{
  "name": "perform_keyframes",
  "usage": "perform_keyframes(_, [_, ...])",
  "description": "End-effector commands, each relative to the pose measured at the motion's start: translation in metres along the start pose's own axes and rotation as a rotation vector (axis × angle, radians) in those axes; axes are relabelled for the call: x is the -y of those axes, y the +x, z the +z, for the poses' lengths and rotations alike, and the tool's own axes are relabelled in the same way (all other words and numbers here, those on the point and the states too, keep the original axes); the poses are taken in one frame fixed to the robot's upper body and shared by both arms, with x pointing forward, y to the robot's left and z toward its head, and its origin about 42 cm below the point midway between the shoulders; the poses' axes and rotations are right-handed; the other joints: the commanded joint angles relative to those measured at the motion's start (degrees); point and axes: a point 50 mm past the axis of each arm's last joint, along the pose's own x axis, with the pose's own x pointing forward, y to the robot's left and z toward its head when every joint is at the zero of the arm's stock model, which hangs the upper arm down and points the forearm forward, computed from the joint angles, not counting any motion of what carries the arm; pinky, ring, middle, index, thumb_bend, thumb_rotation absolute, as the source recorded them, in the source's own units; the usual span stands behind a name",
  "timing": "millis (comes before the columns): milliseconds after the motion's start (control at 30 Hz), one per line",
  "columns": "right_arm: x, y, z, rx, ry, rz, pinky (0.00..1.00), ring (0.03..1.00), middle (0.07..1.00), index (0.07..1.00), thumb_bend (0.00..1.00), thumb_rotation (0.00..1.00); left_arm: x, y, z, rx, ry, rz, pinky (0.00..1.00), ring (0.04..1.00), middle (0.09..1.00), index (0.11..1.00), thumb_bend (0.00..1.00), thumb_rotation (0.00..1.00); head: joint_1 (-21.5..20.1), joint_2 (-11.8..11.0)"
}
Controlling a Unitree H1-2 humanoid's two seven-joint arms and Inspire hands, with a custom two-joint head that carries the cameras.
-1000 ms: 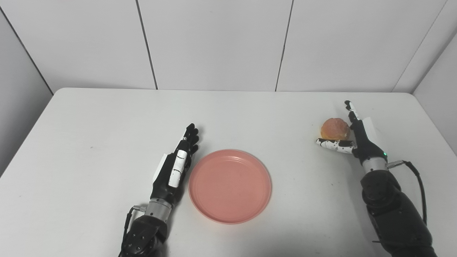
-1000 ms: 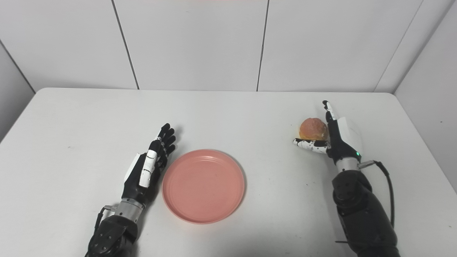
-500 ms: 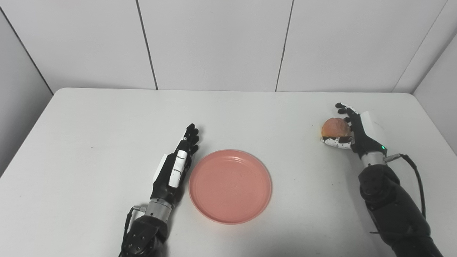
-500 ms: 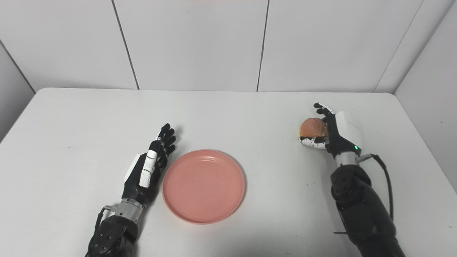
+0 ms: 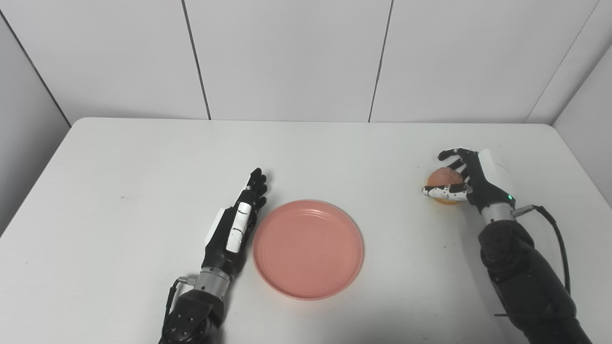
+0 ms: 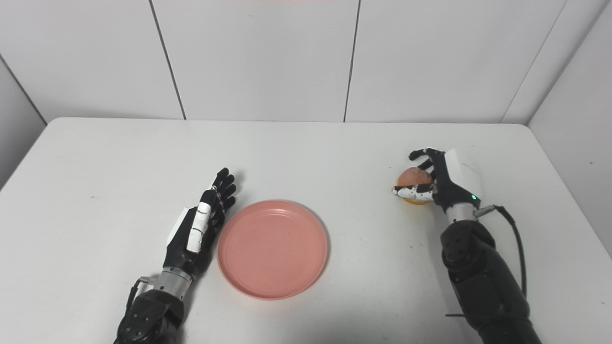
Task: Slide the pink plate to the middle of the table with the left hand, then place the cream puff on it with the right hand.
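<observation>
Cream puff (image 5: 445,184): sits at the right of the frame, about halfway up, well apart from the plate. A second ago it lay bare beside an open right hand; now the fingers have curled over its top and the thumb has come in under its near side.
What that means: I'd say the grasp is just being made. Whether the puff has left the tabletop I cannot tell; it looks a touch lower in the frame than half a second ago, so it may have been drawn in with the hand.
Right hand (image 5: 466,179): wrapped around the puff from its right side, dark fingers (image 6: 420,154) arched over the top, white-and-black thumb laid across the front. The forearm comes up from the lower right corner, the wrist bent inward toward the centre.
Plate (image 5: 308,249): pink, flat on the tabletop (image 5: 143,167), lower centre of the frame, nothing on it. It has not shifted over the last second, so by my reckoning the sliding part is finished.
Left hand (image 5: 235,224): lying along the plate's left rim, just beside it, fingers straight and close together, pointing to the upper right, holding nothing. It has kept the same place.
Next, as I judge it: lift, carry leftward, set down on the plate without squashing the soft puff.
</observation>
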Motion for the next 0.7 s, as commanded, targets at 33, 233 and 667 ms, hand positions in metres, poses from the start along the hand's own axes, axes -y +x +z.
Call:
perform_keyframes(33, [0.008,0.003,0.003,0.006,0.016,-0.013,0.13,0.185,0.469,0.558,0.54,0.00,-0.001,-0.017,-0.020,-0.054,-0.012,0.013,1.00,1.000,1.000,1.000,0.65,1.00,0.2,0.0])
perform_keyframes(233, [0.009,0.001,0.005,0.053,0.055,-0.059,0.12,0.172,0.469,0.509,0.53,0.00,0.001,-0.018,-0.019,-0.058,-0.009,0.014,1.00,1.000,1.000,1.000,0.65,1.00,0.5,0.0])
perform_keyframes(667, [0.013,-0.011,0.040,0.291,0.184,-0.115,0.13,0.179,0.469,0.483,0.52,0.00,0.003,-0.017,-0.018,-0.059,-0.010,0.019,1.00,1.000,1.000,1.000,0.64,1.00,1.0,0.1])
